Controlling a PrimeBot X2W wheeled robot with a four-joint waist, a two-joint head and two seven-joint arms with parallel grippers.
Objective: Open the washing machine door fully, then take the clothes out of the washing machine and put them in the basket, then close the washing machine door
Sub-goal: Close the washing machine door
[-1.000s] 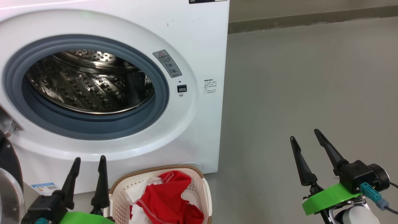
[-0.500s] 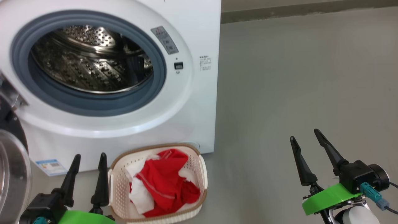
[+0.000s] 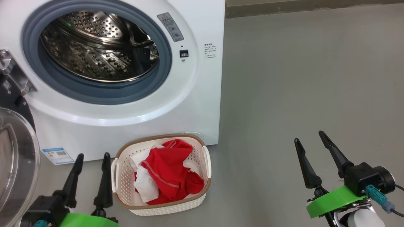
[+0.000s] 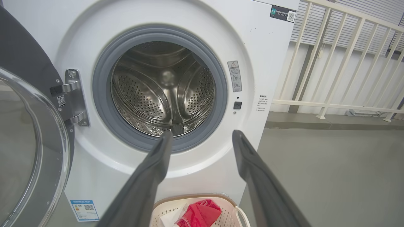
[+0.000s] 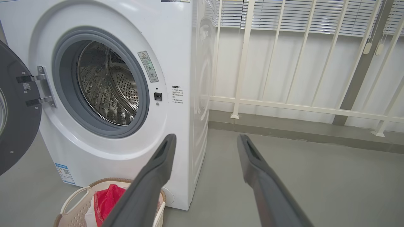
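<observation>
The white washing machine [image 3: 202, 94] stands open, and its steel drum [image 4: 164, 91] looks empty. The washing machine door [image 3: 15, 157] is swung out to the left, its clear glass bowl facing me. On the floor in front of the machine sits the cream basket [image 3: 170, 209] holding the red and white clothes [image 3: 167, 176]. My left gripper [image 3: 93, 155] hovers open just left of the basket, with nothing between its fingers. My right gripper [image 3: 308, 136] is open too, over bare floor far to the right. The left wrist view looks past my left gripper [image 4: 202, 132] into the drum.
Grey floor [image 3: 300, 78] stretches to the right of the machine. A white railing [image 5: 300, 107] with blinds behind it runs along the back wall. The door's metal hinge [image 3: 14, 74] juts from the machine's left side.
The head camera has pulled back and tilted down, so the machine sits higher in view and the whole basket shows. Both grippers stay open as before.
</observation>
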